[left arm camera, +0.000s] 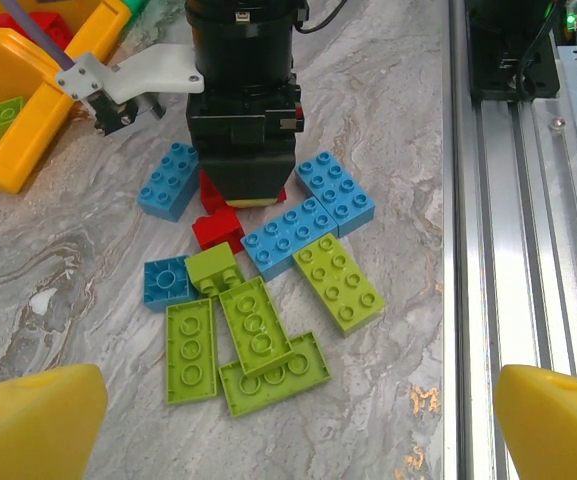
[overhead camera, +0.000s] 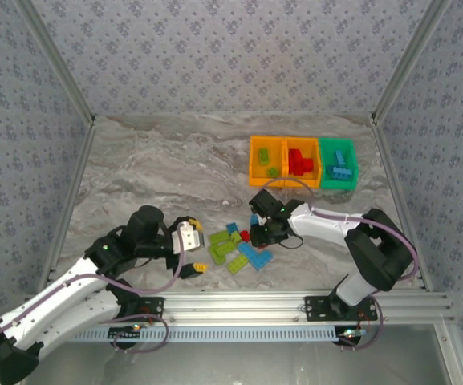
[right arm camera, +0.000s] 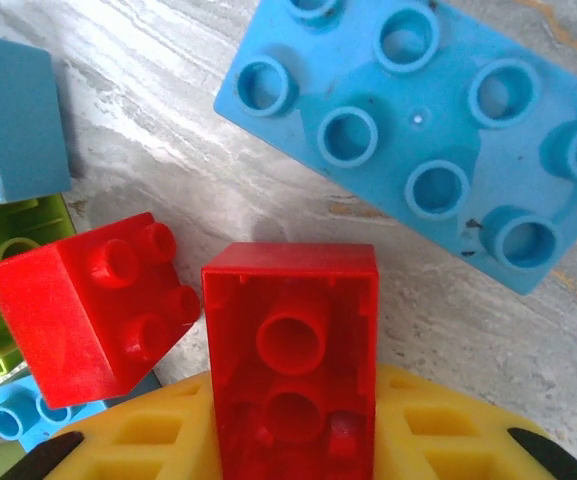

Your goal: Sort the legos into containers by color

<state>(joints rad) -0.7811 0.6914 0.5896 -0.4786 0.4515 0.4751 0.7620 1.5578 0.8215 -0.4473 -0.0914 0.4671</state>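
Marbled table [overhead camera: 159, 160], loose legos [overhead camera: 235, 249] heaped between the two arms.
At the left, the left gripper [overhead camera: 197, 247] hovered wide open and empty beside the heap. The right gripper [left arm camera: 240, 195] stood on its far edge, seemingly pinching a red lego [right arm camera: 293, 350] lengthwise. The orange container [overhead camera: 302, 184] of reds lay just beyond, nearer this arm.
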